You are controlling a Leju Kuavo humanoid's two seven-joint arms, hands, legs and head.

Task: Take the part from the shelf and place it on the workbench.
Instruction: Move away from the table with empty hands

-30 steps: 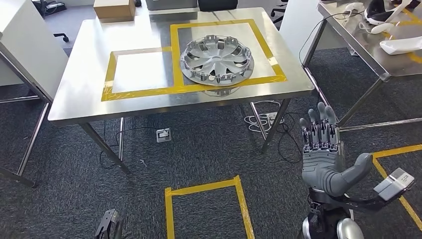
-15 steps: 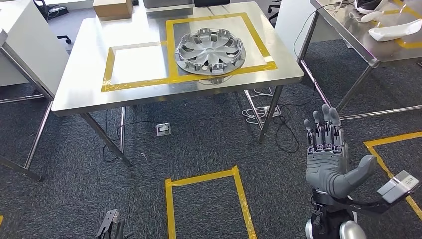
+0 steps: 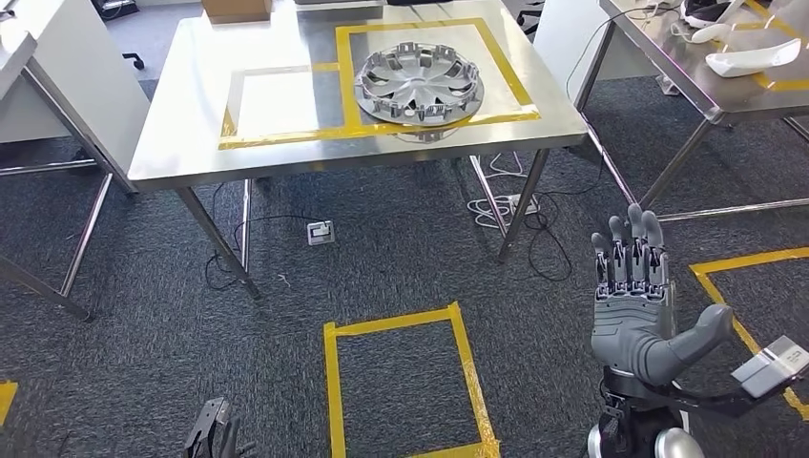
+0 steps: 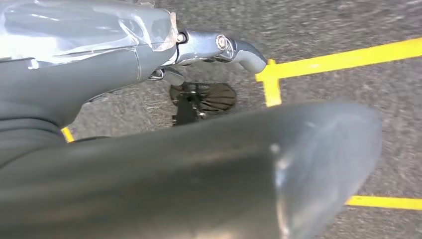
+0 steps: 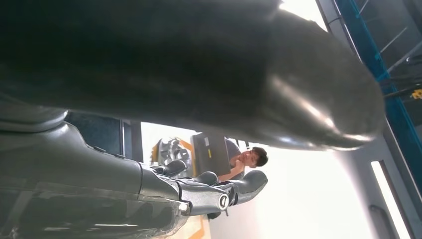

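The silver part (image 3: 419,84) lies inside the yellow-taped square on the far workbench (image 3: 191,143), apparently where it belongs. The right hand (image 3: 637,305) is raised, empty, fingers apart; the left hand (image 4: 214,47) hangs over carpet, its grasp unclear. The right wrist view catches a seated person (image 5: 246,160).

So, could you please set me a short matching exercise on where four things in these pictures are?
Things:
1. wheel cover
2. right hand
3. cardboard box
4. power strip

Places:
A. on the floor under the table
B. raised above the carpet, holding nothing
C. at the far edge of the table
D. inside the larger yellow tape frame on the table

Pairs: 1-D, 2-B, 3-C, 4-A
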